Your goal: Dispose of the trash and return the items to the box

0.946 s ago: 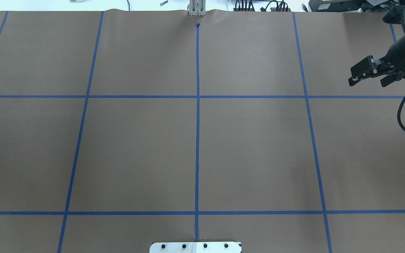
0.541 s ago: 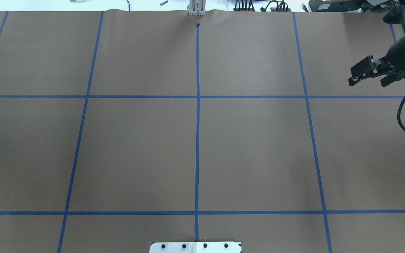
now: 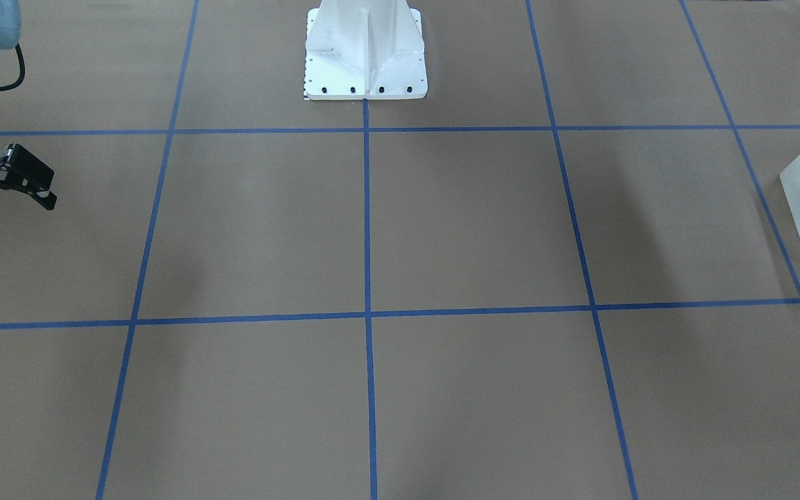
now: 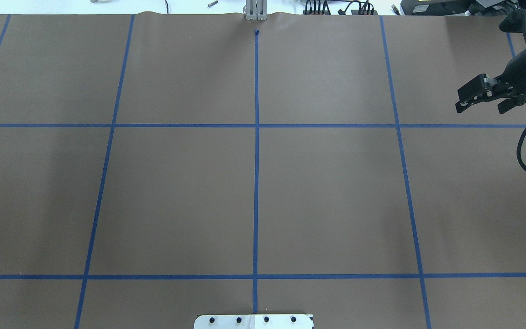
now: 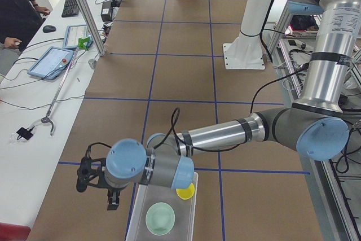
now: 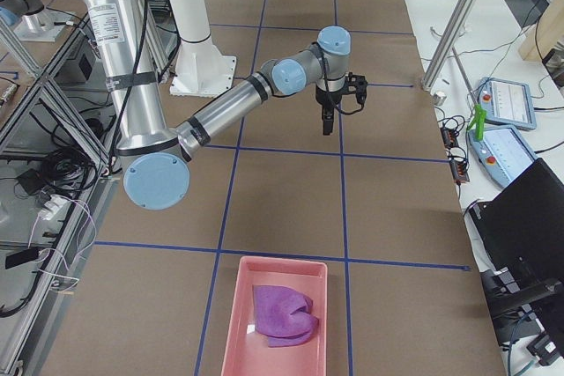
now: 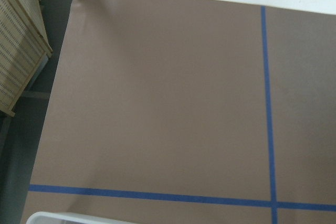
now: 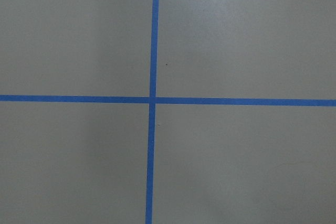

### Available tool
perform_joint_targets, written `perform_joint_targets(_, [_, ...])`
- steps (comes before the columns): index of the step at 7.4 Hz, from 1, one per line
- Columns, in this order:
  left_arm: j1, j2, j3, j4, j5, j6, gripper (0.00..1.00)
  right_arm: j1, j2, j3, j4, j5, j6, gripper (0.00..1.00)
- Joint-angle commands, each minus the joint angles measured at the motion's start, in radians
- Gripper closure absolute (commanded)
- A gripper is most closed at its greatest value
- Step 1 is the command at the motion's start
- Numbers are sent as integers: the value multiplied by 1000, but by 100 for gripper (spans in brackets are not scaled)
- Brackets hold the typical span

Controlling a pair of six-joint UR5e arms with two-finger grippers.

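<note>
- Brown paper covers the table [image 4: 176,192], ruled into squares by blue tape lines [image 4: 256,183]; the white robot base [image 3: 365,55] stands at one long edge
- left gripper [image 5: 98,189] shows only in the left side view, half behind its own blue wrist joint, above the table just beside the box; whether its fingers are spread or pressed together I cannot tell; its wrist camera catches no fingers, only a sliver of the box rim
- right gripper [image 4: 480,108] hangs over bare table towards the far right, its arm cut by the frame edge; its fingers [image 4: 470,93] are spread wide with nothing between them
- box [image 5: 187,218] is cut off at the frame edge in the front and left side views; inside it sit the bowl [image 5: 160,218] and the cup [image 5: 184,192], side by side, the cup partly hidden by the left arm
- pink tray [image 6: 282,275] lies at the table's other end, by the robot's right; the purple cloth [image 6: 282,314] is crumpled inside it, well apart from both grippers
- person [image 5: 17,4] in dark clothing stands at a side bench, mostly out of frame
</note>
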Motion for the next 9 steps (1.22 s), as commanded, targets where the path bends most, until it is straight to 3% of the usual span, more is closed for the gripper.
perform_joint_targets(1, [69, 61, -277, 178, 38, -89, 1, 10, -7, -21, -2, -9, -11, 0])
perform_joint_targets(3, [205, 98, -392, 172, 36, -253, 1, 59, -41, -40, -5, -3, -95, 0])
perform_joint_targets(7, [333, 152, -425, 168, 48, -186, 1, 242, -176, -142, -2, 17, -358, 0])
perform_joint_targets(9, [332, 215, -422, 166, 78, -127, 1, 404, -176, -352, 8, 115, -599, 0])
